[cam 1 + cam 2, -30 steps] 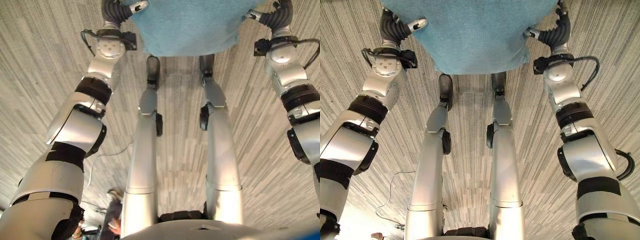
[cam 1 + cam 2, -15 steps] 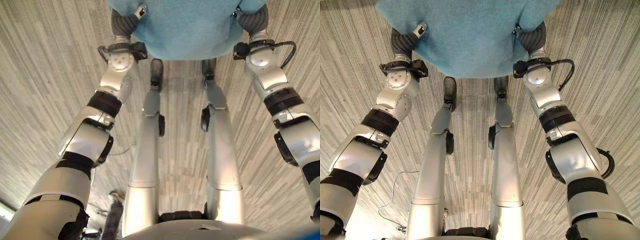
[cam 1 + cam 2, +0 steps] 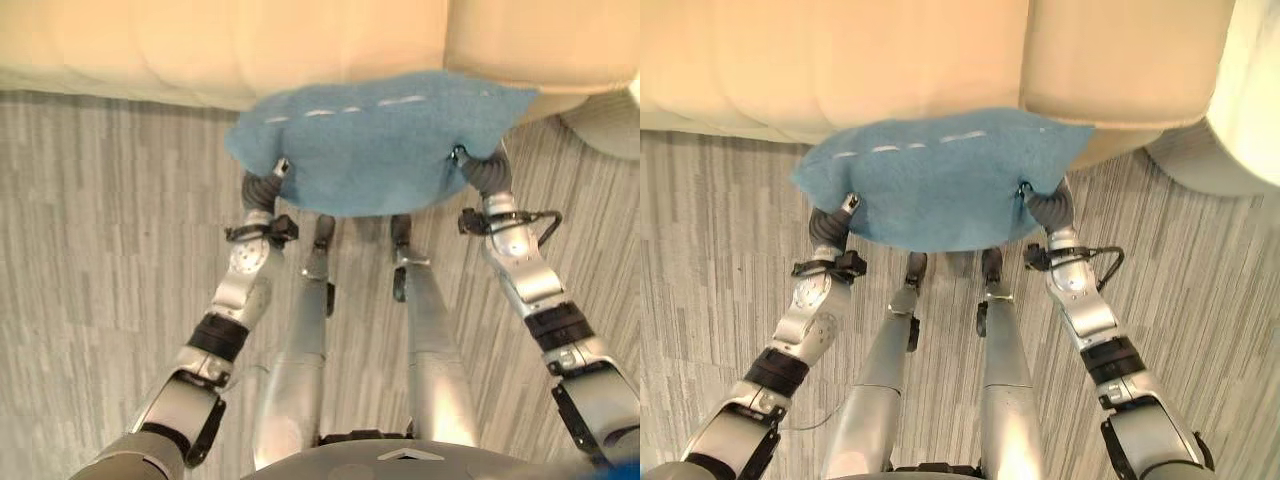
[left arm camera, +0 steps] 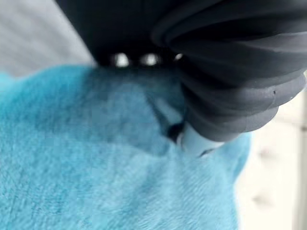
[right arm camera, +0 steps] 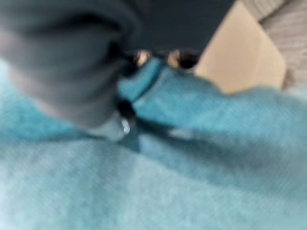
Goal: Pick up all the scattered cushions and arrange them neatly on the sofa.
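1. Grey striped carpet (image 3: 90, 300) underfoot.
2. Left hand (image 3: 262, 186) and right hand (image 3: 482, 170) gripping blue cushion (image 3: 375, 145) at opposite edges, fingers dug into its fabric.
3. Cushion lifted off carpet, far edge overlapping cream sofa (image 3: 220, 45) front.

the cushion (image 3: 940, 180) is held off the floor (image 3: 720, 260) between the left hand (image 3: 830, 225) and the right hand (image 3: 1048, 205), its far edge overlapping the front of the sofa (image 3: 840, 60) behind it.
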